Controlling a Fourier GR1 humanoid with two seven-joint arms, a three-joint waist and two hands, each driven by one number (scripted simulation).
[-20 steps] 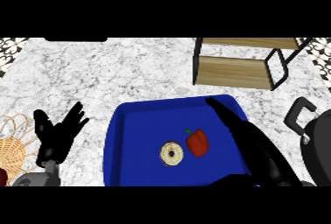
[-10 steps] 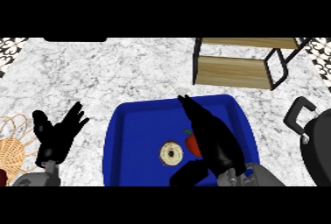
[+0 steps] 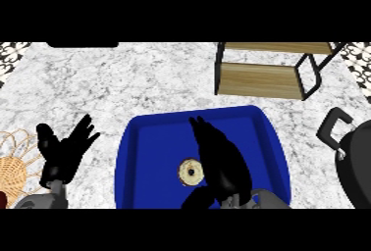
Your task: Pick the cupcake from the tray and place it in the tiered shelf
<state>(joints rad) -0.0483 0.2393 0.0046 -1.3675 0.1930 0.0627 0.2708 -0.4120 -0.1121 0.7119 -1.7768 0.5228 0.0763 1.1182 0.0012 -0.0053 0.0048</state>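
A blue tray (image 3: 148, 147) lies on the marble counter in the head view. On it sits a round cream item (image 3: 191, 172) with a darker ring, which looks like the cupcake seen from above. My right hand (image 3: 221, 157) stretches over the tray just right of that item, fingers straight and open, thumb low beside it. The hand covers the small red item seen earlier. The wooden tiered shelf (image 3: 261, 78) with a black frame stands beyond the tray at the upper right. At the left my left hand (image 3: 65, 147) rests open, fingers up.
A black pot (image 3: 354, 162) with a handle stands at the right edge, close to the tray. A wicker basket (image 3: 11, 164) sits at the left edge beside my left hand. Bare marble lies between the tray and the shelf.
My right hand has swung left across the tray and now lies over the red item, its edge against the cream item. The left hand has stayed put.
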